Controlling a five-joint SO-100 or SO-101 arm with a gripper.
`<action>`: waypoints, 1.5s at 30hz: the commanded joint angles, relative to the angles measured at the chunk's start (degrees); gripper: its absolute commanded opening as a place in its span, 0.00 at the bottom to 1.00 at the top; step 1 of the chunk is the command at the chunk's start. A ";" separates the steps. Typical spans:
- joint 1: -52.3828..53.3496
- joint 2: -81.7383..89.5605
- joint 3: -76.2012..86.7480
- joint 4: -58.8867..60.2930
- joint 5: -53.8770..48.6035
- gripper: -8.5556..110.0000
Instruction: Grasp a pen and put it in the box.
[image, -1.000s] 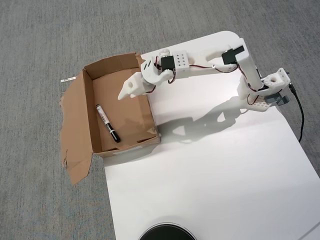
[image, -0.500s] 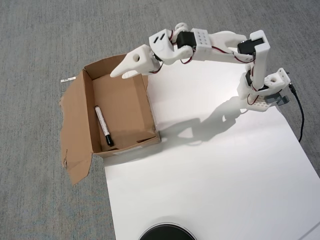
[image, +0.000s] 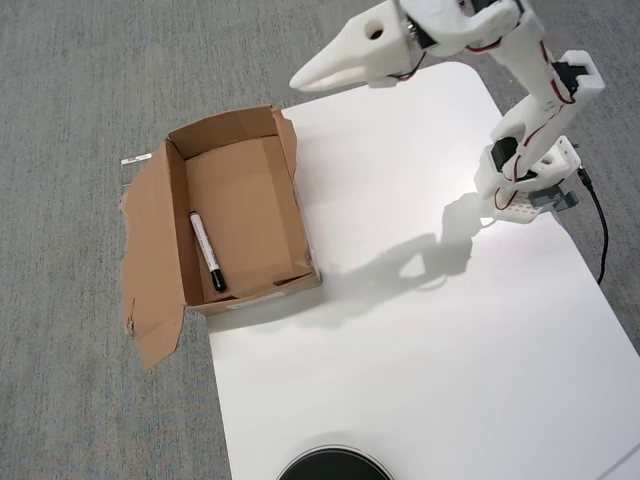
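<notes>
Overhead view: the gripper (image: 300, 80) is raised high toward the camera at the top of the picture, its white fingers (image: 345, 62) drawn together into one tapering point with no gap showing and nothing between them, so the jaws are closed and empty. The tip points left, over the grey carpet (image: 90, 70) just beyond the far corner of the white table (image: 430, 380), apart from the box (image: 175, 215). Behind the fingers the white arm (image: 540, 85) bends back down to its base (image: 525, 185) near the right edge of the table, beside a black cable (image: 600, 235).

The box sits open at the table's left edge, its torn flaps splayed outward, the left one over the carpet. The pen (image: 207, 252) lies flat on the box floor along the left wall, black cap toward the near end.
</notes>
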 joint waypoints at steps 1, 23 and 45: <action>0.04 9.05 4.26 1.93 0.31 0.09; -4.88 51.68 63.33 -19.95 4.70 0.09; -4.79 81.47 104.55 -18.02 17.53 0.09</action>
